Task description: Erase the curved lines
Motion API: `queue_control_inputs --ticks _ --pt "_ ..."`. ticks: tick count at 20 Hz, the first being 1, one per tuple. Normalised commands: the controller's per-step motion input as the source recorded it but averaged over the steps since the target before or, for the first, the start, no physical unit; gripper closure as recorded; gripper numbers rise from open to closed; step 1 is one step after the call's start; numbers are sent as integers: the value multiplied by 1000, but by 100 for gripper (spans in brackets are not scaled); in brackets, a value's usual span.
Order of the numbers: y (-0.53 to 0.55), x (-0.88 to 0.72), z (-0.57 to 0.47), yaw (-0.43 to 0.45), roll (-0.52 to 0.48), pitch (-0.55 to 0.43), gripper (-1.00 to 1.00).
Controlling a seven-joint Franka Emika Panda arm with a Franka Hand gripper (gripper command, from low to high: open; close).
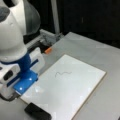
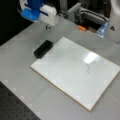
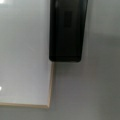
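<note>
I see the flat rectangular white board [image 2: 72, 70] lying on the grey desk [image 2: 22, 75], with the thin dark-grey wavy curve lines [image 1: 63, 73] drawn on it toward its middle. The black rectangular eraser block [image 2: 43, 48] rests on the desk just beside one board edge near a corner. The gripper [image 2: 47, 26] hangs above the desk, near the eraser and well apart from the squiggle.

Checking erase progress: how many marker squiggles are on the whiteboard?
1. A thin wavy curve line sits mid-board on the whiteboard, apart from the black eraser at the board's edge. None looks hidden.
</note>
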Motion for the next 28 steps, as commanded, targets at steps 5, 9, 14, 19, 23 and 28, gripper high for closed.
queue_control_inputs --ticks 5,9,14,19,23,28 --pt "-259 213 -20 213 -69 163 -100" --pt "-283 209 -46 232 -31 154 -100" --pt "-236 215 -111 207 11 146 -100" --pt "-200 208 -32 150 30 139 -100" --pt "-203 225 17 136 57 105 -100" --pt "-166 251 -2 119 84 95 -100"
